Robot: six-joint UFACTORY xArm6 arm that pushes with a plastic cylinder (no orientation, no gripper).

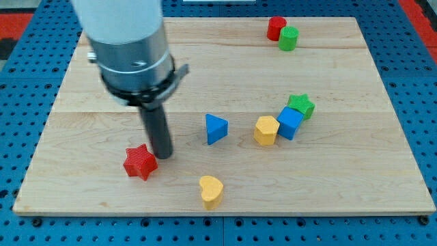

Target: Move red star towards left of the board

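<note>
The red star [140, 162] lies on the wooden board [225, 75] at the lower left of the view. My tip [162, 156] stands right beside the star, touching or almost touching its right side. The arm's grey body rises above it at the view's upper left.
A blue triangle [216, 128] lies right of my tip. A yellow heart [211, 190] is near the bottom edge. A yellow block [266, 130], a blue cube [289, 123] and a green star [301, 105] cluster at the right. A red block [275, 28] and a green cylinder [289, 38] sit at the top.
</note>
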